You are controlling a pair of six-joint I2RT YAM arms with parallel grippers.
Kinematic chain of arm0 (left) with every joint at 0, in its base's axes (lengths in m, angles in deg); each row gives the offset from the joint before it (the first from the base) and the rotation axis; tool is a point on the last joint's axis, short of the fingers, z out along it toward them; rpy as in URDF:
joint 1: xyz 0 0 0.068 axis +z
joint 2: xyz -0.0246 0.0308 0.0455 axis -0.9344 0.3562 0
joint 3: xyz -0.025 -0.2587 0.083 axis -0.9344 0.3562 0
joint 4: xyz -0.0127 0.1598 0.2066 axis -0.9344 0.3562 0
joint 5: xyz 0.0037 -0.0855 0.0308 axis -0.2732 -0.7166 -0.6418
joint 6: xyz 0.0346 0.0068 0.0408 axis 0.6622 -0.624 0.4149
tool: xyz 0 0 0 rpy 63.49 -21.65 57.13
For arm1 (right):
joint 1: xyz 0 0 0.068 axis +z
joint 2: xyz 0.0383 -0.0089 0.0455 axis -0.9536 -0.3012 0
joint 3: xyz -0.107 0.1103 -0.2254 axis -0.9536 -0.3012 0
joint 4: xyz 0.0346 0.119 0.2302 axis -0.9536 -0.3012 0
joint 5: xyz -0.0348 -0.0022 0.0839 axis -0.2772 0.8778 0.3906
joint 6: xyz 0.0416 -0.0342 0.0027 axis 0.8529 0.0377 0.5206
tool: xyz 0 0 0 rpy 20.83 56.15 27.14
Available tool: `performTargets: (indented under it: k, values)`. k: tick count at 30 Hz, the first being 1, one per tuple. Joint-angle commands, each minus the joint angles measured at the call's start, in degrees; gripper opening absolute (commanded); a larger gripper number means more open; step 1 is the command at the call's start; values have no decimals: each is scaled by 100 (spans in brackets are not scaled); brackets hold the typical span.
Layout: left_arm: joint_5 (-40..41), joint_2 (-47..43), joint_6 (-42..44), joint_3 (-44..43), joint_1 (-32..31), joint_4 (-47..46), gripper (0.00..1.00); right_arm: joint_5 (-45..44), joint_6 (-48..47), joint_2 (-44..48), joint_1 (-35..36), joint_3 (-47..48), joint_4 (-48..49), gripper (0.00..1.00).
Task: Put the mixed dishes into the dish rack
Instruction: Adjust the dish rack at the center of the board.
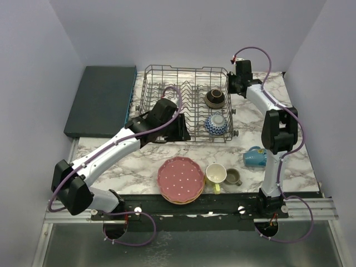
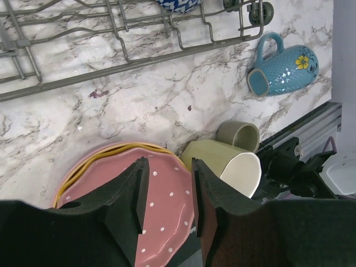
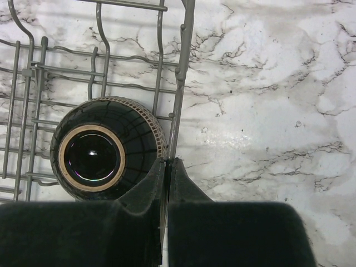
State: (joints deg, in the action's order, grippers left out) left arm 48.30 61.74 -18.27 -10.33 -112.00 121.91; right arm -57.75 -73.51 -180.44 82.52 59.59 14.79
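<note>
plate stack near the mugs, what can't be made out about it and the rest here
- plate stack: count under the pink plate unclear; left wrist view, left hand covers it.
- blue patterned bowl: cut off by left wrist view's top edge.
- right hand: shut at dish rack rim wire; contact unclear, right wrist view.

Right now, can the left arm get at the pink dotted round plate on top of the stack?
Probably yes. The left end effector is open, pointing at the pink dotted round plate, and nothing lies on the plate. The yellow mug stands close beside its rim, so a finger might brush it.
</note>
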Motion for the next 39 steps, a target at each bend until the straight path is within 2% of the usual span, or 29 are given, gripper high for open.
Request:
performTargets:
  k: [1, 3, 6, 11, 16, 23, 29, 39]
  values:
    - [424, -444, -26, 318, -19, 275, 42, 815, 57, -93, 285, 240, 209, 1]
    - [496, -552, -26, 397, -12, 311, 43, 656, 66, -79, 288, 285, 176, 2]
    - [582, -706, -26, 505, -15, 344, 44, 500, 119, 8, 287, 283, 210, 12]
    - [732, -888, 35, 660, -2, 347, 48, 270, 301, 81, 285, 530, 1, 35]
    - [816, -1124, 95, 755, 24, 348, 51, -74, 345, 314, 287, 593, -79, 45]
    - [849, -1358, 193, 788, 51, 405, 55, -295, 394, 969, 288, 313, -135, 53]
    - [739, -1536, 285, 886, 51, 405, 58, -567, 486, 1806, 287, -289, -373, 57]
    - [573, -1808, 421, 1066, 51, 316, 64, -867, 898, 3306, 279, -1316, -1446, 60]
